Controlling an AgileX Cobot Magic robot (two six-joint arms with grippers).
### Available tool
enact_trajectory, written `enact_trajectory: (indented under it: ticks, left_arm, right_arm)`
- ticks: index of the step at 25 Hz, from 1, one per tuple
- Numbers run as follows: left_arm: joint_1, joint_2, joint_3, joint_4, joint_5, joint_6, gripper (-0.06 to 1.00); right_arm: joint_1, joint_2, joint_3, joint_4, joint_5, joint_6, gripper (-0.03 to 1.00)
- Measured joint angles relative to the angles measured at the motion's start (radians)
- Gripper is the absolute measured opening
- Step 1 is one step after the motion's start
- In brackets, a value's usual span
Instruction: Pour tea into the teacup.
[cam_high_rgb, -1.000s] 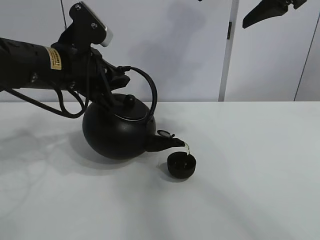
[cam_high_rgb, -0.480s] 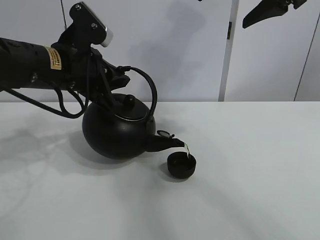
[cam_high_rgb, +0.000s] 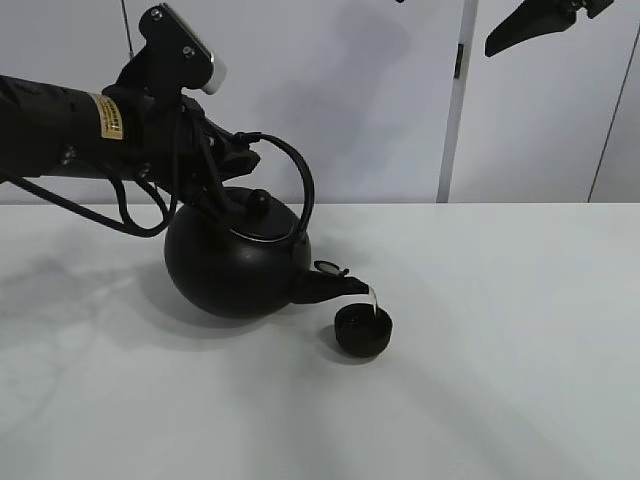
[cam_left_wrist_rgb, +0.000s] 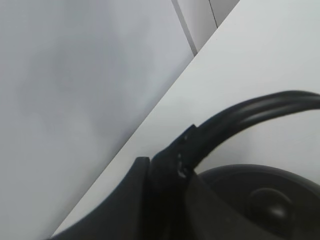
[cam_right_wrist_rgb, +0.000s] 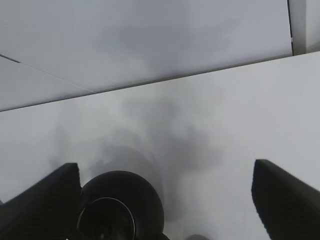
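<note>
While the left hand (cam_high_rgb: 230, 158) is clamped on the handle (cam_high_rgb: 301, 182) of the tilted kettle (cam_high_rgb: 235, 272), a thin stream of tea (cam_high_rgb: 373, 298) falls from the spout into the teacup (cam_high_rgb: 361, 333), which stands on the bench (cam_high_rgb: 520, 350) just beside the kettle. The right hand (cam_right_wrist_rgb: 165, 175) hangs high, fingers wide apart.

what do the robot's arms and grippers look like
Almost everything visible is black. The left arm is a thick tube with a yellowish printed label, loose black cables looping beneath it, and a black bracket on top carrying a white-capped camera. The right gripper has two flat, angular black fingers.
</note>
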Motion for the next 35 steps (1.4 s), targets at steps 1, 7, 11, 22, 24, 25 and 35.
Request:
enact_trajectory:
  ticks: [1,7,11,22,24,25,35]
  left_arm:
    - [0.000,0.000,0.000,0.000,0.000,0.000,0.10]
    - [0.000,0.000,0.000,0.001,0.000,0.000,0.10]
    - [0.000,0.000,0.000,0.000,0.000,-0.018,0.10]
    - [0.000,-0.007,0.000,-0.072,0.000,-0.123,0.10]
    - [0.000,-0.020,0.003,-0.116,-0.001,-0.125,0.10]
    - [0.000,-0.028,0.009,-0.135,-0.002,-0.125,0.10]
    - [0.000,-0.084,0.172,-0.393,-0.146,-0.092,0.10]
  right_arm:
    - [0.000,0.000,0.000,0.000,0.000,0.000,0.64]
    - [0.000,0.000,0.000,0.000,0.000,0.000,0.64]
    - [0.000,0.000,0.000,0.000,0.000,0.000,0.64]
    - [0.000,0.000,0.000,0.000,0.000,0.000,0.64]
    - [0.000,0.000,0.000,0.000,0.000,0.000,0.64]
    - [0.000,0.000,0.000,0.000,0.000,0.000,0.64]
    - [0.000,0.000,0.000,0.000,0.000,0.000,0.64]
